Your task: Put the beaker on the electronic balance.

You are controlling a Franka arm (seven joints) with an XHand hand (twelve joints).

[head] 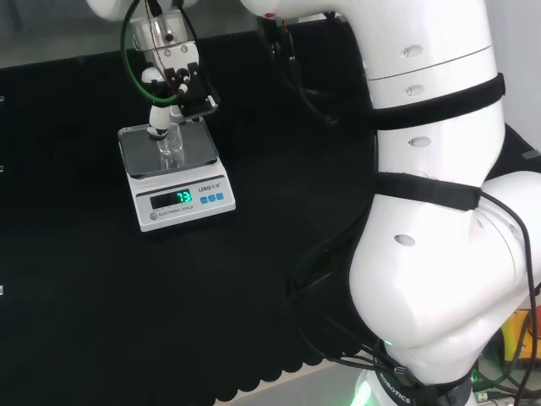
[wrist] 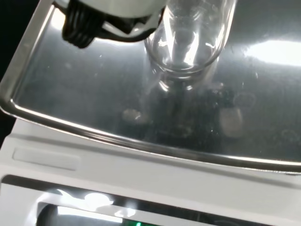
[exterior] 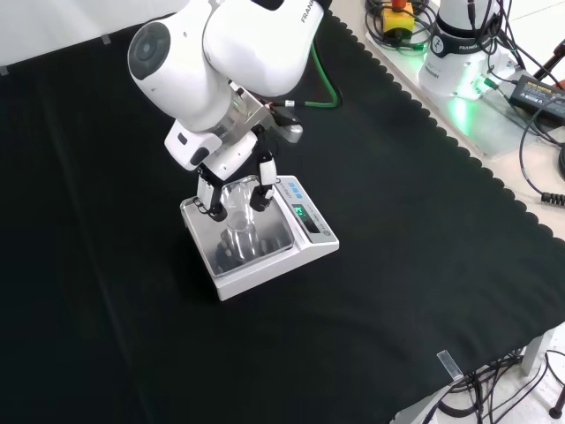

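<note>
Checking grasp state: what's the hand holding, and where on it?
The hand holds the clear beaker by its upper sides, fingers either side, over the balance pan.

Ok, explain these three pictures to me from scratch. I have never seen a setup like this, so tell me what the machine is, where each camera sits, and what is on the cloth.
The machine is one white robot arm with a black and white hand in place of a simple gripper. It works at a bench covered with black cloth.

The head view looks from behind and above the arm's base, so the big white shapes at its right are the arm's own links. The front view looks down on the cloth from the opposite side. The wrist view sits at the wrist and looks past the palm, so everything is close and large.

On the cloth stands an electronic balance with a shiny metal pan and a lit green display. A clear glass beaker stands upright on the pan, and the hand's fingers are around it.
</note>
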